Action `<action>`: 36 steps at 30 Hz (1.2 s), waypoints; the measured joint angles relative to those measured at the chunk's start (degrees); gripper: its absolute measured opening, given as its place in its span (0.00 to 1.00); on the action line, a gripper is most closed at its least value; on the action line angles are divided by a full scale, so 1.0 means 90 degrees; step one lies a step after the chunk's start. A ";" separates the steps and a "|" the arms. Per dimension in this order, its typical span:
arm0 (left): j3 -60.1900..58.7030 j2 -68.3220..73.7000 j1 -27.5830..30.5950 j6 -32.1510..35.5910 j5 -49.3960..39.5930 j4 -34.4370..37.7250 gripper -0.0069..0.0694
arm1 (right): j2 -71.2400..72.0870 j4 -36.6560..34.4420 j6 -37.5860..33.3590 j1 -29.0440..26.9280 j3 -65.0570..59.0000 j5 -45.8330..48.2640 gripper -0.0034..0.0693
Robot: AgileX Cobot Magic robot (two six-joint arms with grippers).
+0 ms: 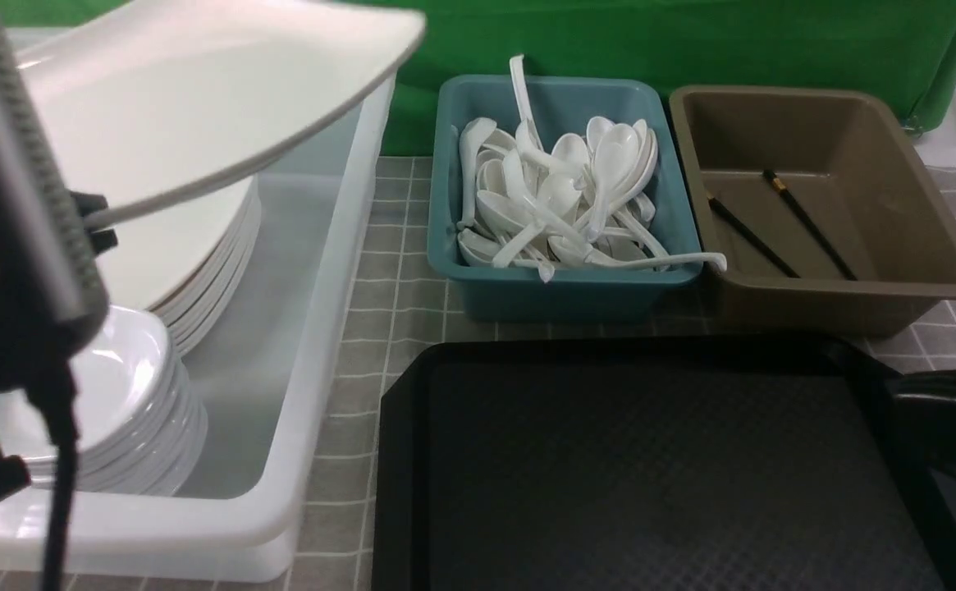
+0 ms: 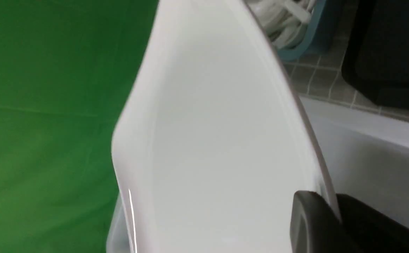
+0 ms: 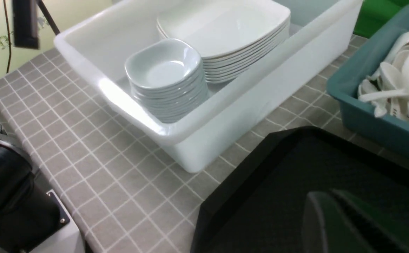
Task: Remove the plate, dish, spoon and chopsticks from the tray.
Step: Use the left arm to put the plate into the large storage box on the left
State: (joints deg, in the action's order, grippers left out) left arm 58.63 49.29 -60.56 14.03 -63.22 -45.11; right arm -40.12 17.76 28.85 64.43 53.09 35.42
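Front view gives us these counts: one plate point(image 1: 198, 107) in the air, two chopsticks point(image 1: 810, 224), one tray point(image 1: 650, 476), three bins and two arms. We cannot count the pile of spoons point(image 1: 560, 197) exactly, as they lie across one another.

At the left edge of this view the left gripper point(image 1: 93, 222) is raised. Its jaws are clamped on the near edge of the plate and hold it tilted above the white bin point(image 1: 305, 427). In the left wrist view, one dark finger point(image 2: 309, 221) presses on the plate's inner face and the other is behind the rim. The right gripper point(image 3: 334, 214) is raised over the right side of the tray. Its jaws are closed together and we see nothing between them.

The white bin holds a stack of plates point(image 3: 225, 28) at its far end. Just beside it, nearer to us, is a stack of dishes point(image 3: 165, 80). The teal bin point(image 1: 560, 295) contains the spoons, and one handle hangs over its right rim. The brown bin point(image 1: 855, 304) contains the chopsticks, which lie apart on its floor. The tray sits on the grey checked cloth point(image 1: 395, 271), in front of the teal and brown bins.
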 joint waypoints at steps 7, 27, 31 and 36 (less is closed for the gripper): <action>0.0000 0.0756 0.1996 0.0749 0.1335 0.1040 0.13 | -0.0319 -0.0006 -0.0275 0.0000 0.0114 -0.0226 0.09; 0.0000 0.3536 0.6304 0.4277 0.3962 0.3016 0.13 | -0.0324 -0.0013 -0.0833 0.0000 0.0119 0.0400 0.09; 0.0000 0.3853 0.6349 0.4382 0.4049 0.2911 0.13 | -0.0324 -0.0013 -0.0857 0.0000 0.0119 0.0400 0.09; 0.0000 0.4296 0.6408 0.4441 0.4417 0.2560 0.13 | -0.0338 -0.0013 -0.0951 0.0000 0.0119 0.0406 0.09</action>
State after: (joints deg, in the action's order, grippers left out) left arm 58.63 87.95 -2.88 54.01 -23.47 -22.07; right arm -43.16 17.65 20.29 64.43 54.16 39.08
